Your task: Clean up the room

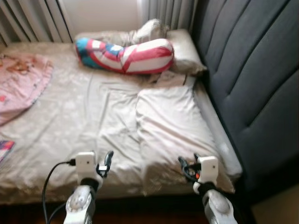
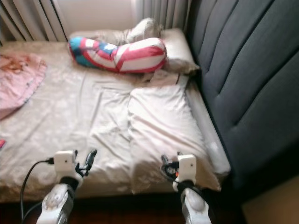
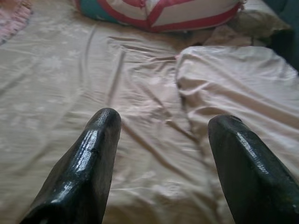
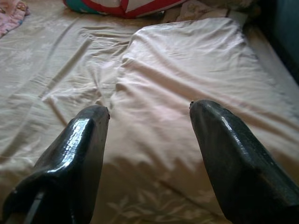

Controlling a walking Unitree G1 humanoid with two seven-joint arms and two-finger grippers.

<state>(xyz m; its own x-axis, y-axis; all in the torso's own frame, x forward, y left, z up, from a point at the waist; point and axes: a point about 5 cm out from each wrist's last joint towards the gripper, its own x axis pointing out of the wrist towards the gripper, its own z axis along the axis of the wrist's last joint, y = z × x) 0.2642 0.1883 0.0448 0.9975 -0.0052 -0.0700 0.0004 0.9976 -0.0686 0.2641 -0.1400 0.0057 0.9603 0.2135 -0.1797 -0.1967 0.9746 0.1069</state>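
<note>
Two grippers hang above the near edge of the bed [image 1: 56, 140], both with fingers spread wide and nothing held between them. The left gripper [image 1: 106, 163] is over the beige sheet [image 3: 60, 93], just beside the near corner of the flat pale pillow [image 1: 173, 126]. The right gripper [image 1: 186, 168] is directly over that pillow's near end, and in its wrist view the pillow's cloth lies between the two black fingers [image 4: 84, 135]. I judge that both hands are held open and low like this because the pillow is the next thing to take hold of, one hand at each side of its near edge.

Beyond the pillow, toward the far end of the bed, a long cushion [image 1: 126, 55] in red, white and blue lies across the sheet, and it touches a crumpled beige pillow [image 1: 184, 51] behind it. Well apart from the flat pillow, at the bed's left side, a pink blanket [image 1: 21, 84] lies spread out flat. The dark padded headboard [image 1: 257, 79] stands along the pillow's right side. The bed is not tidy yet.
</note>
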